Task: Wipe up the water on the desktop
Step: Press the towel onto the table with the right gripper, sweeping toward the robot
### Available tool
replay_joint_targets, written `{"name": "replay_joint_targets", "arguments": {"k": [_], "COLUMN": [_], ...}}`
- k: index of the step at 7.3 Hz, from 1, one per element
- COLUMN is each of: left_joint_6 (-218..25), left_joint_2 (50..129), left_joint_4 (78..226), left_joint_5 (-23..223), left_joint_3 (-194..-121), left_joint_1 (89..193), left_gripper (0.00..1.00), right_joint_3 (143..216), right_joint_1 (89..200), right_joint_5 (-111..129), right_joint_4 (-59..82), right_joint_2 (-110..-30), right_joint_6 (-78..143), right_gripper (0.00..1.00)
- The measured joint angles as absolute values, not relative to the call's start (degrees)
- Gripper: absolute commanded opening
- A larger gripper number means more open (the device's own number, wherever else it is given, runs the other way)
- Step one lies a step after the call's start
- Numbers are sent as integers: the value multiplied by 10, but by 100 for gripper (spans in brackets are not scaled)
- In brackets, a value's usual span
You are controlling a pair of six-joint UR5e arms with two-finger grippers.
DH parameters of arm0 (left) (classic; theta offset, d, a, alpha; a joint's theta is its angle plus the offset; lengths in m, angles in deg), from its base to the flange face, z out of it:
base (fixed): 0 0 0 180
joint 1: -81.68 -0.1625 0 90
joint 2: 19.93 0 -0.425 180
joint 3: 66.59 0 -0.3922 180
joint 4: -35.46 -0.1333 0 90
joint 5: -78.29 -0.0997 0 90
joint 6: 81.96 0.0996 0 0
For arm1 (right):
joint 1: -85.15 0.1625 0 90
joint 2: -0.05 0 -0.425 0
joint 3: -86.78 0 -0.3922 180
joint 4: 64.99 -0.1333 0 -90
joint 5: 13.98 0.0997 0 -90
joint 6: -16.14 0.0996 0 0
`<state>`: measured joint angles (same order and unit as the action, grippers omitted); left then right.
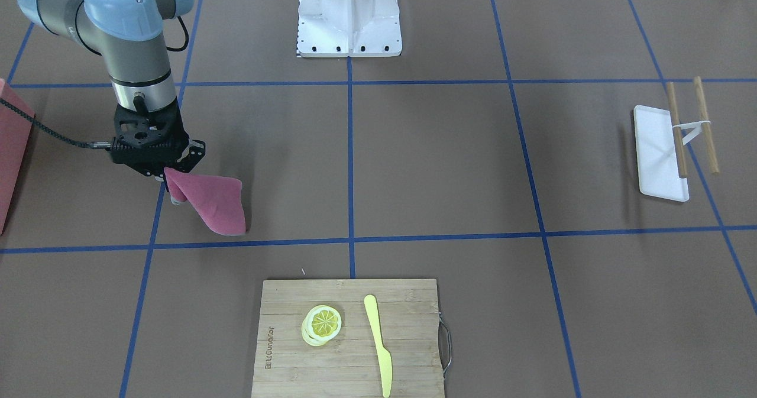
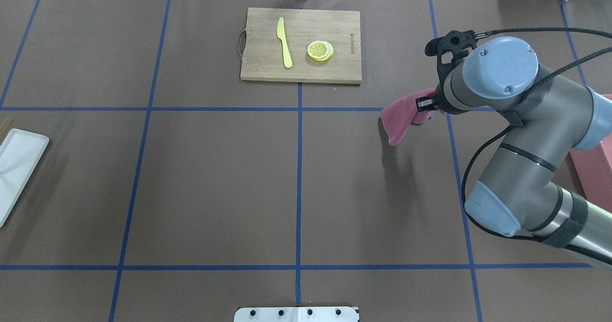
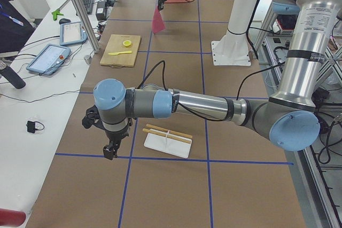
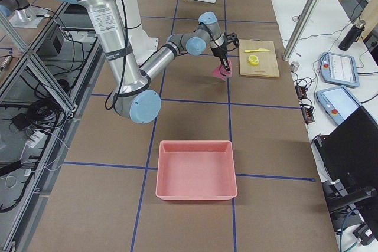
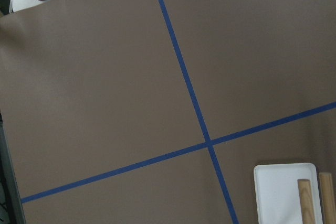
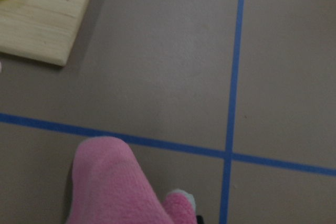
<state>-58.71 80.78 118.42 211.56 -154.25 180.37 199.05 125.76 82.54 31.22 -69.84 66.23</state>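
Cloth [image 1: 216, 206], pink and fleecy, pinched by one corner in right gripper [image 1: 170, 180], jaws clamped on it, at left of the front view. The corner hold lets the rest drape in a loose fold below the fingers, free to be laid down and dragged; that looks to be the reason for the grip. Lowest corner hangs close over desktop [image 1: 437, 161]; touching or just clear, cannot tell. Arm reaches over a square beside a tape crossing, short of board [image 1: 349, 356] at bottom centre, which carries lemon slices [image 1: 322, 324] and yellow knife [image 1: 378, 345], both well apart from the cloth. Judged step: bringing cloth to the wet spot, wiping not yet begun. Left gripper [image 3: 110, 150] hangs high at the other end of the table, near white tray [image 1: 659, 155] with two wooden sticks [image 1: 707, 123] across it, parked out of the way by the look of it. Open or closed, cannot tell from the side view, and its wrist camera shows no fingers. Pink bin [image 4: 196, 169] sits low in the right-end view, perhaps where the cloth belongs. Desktop fills every view: flat, matte brown, papery, ruled by blue tape into big rectangles. No puddle or sheen I can make out anywhere on it; water, if present, too faint to see.
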Motion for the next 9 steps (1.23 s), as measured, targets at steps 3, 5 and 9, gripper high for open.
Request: {"name": "replay_joint_targets", "arguments": {"k": [3, 5, 9], "left_joint_6": [-584, -586, -586], "left_joint_2": [795, 792, 787], "left_joint_4": [1189, 1190, 1191], "left_joint_5": [2122, 2122, 2123], "left_joint_3": [-1537, -1537, -1538], "left_joint_1": [1805, 1805, 1805], "left_gripper": [99, 99, 99], "right_joint_3": [2046, 2036, 1890], "right_joint_1": [1169, 1109, 1045], "right_joint_5": [801, 785, 703], "right_joint_4": [413, 384, 201], "right_joint_2": [-728, -688, -540], "right_joint_6": [725, 830, 1065], "right_gripper": [0, 0, 0]}}
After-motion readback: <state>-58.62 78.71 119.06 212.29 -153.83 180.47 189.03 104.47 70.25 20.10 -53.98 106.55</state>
